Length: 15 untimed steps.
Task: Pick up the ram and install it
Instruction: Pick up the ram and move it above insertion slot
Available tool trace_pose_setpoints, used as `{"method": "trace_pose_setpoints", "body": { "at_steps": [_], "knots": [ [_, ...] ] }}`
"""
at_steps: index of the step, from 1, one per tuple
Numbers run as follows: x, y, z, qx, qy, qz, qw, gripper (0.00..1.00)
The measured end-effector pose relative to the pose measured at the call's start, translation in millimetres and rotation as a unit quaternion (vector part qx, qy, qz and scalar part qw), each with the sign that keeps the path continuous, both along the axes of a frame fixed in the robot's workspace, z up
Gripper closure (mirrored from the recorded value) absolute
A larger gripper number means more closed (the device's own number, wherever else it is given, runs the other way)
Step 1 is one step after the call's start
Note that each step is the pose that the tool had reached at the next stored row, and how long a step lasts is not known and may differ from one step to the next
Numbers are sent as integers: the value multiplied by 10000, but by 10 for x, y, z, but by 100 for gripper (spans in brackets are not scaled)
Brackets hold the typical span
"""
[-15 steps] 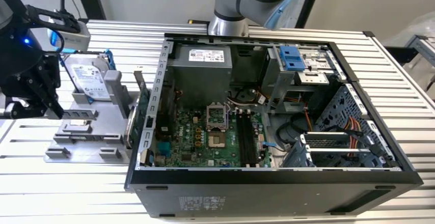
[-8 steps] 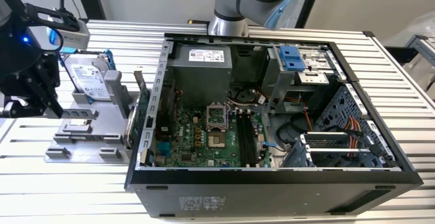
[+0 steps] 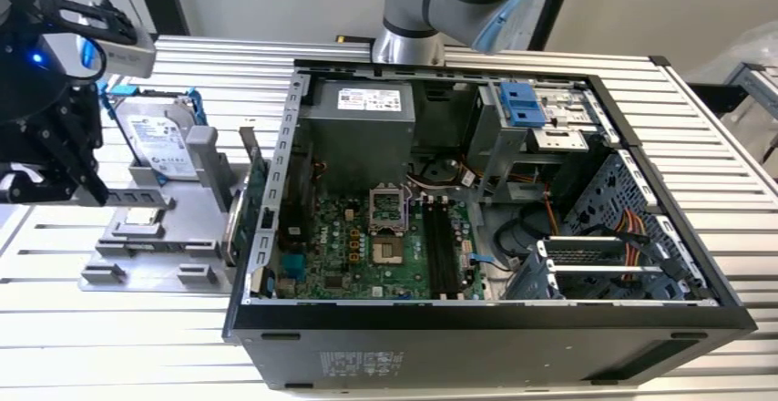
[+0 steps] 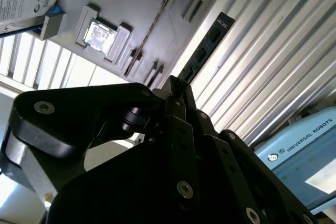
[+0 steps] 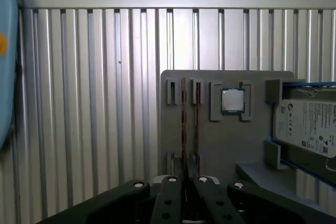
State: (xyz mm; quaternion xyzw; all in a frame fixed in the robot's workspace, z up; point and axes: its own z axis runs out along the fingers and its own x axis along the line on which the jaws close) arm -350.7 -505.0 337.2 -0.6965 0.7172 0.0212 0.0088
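Observation:
One ram [image 5: 184, 124] stick stands on edge in the grey parts holder [image 5: 226, 150], showing as a thin line between the holder's small brackets. The second wrist view shows the ram [image 4: 149, 32] as a slim stick on the same holder [image 4: 126, 9]. My gripper [image 5: 186, 182] hangs above the holder, over the near end of the ram and apart from it. Its black fingers [image 4: 181, 103] lie closed on another ram stick. In the exterior view my gripper [image 3: 73, 191] is at the far left, beside the holder [image 3: 152, 251]. The motherboard's black slots [image 3: 440, 251] lie inside the open computer case [image 3: 486, 323].
On the holder lie a square silver processor chip [image 5: 232, 100] and a hard drive [image 5: 310, 124]. A green expansion card [image 3: 250, 182] stands upright between holder and case. The arm's base [image 3: 407, 41] rises behind the case. The table [image 3: 97, 328] is ribbed aluminium.

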Motion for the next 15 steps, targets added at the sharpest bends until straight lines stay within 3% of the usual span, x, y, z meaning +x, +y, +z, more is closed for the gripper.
{"method": "trace_pose_setpoints", "body": {
  "at_steps": [15],
  "knots": [
    [-1,0,138,0,0,-1,10000,100]
  ]
}}
